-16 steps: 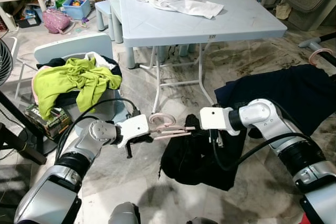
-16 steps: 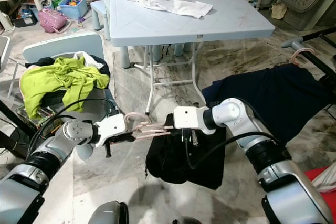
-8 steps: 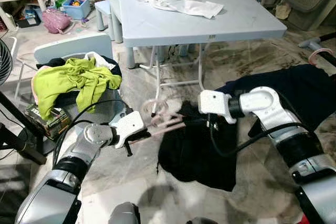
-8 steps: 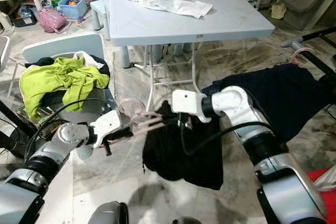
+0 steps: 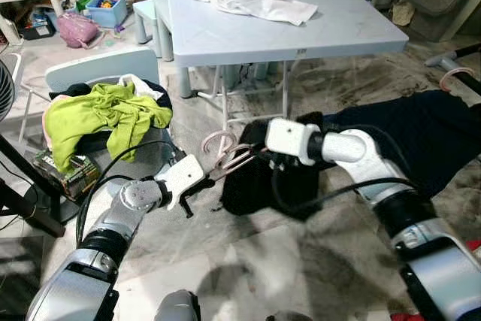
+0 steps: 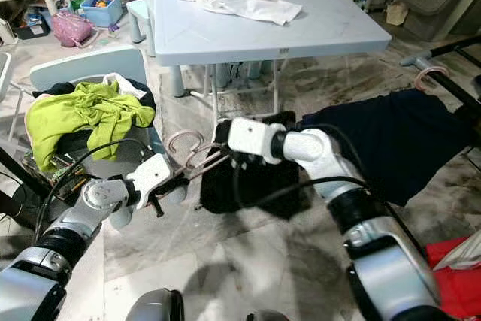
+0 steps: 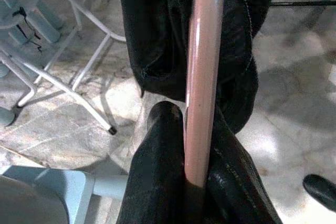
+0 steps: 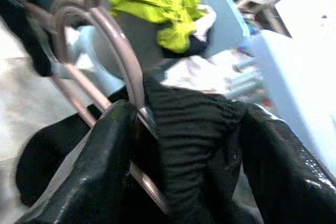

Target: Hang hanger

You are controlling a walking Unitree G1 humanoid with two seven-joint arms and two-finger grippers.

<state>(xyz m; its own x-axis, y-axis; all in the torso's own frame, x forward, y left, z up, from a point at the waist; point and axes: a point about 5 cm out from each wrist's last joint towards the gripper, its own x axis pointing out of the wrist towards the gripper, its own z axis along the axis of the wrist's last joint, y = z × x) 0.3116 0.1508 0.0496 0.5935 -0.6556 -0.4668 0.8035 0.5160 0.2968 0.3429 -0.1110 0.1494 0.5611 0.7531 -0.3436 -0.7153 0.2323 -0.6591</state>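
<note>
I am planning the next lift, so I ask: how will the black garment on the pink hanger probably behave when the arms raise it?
The black garment will probably stay floppy: it hangs in loose folds below the pink hanger. It looks light, since the thin hanger carries it without visible bending. It may slip sideways, because the left gripper clamps only the smooth hanger, while the right gripper is open around the cloth.

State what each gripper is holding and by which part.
The left gripper is shut on the pink hanger, clamping the end of one arm. The right gripper is open around the black garment that hangs on it, not pinching its ribbed edge.
</note>
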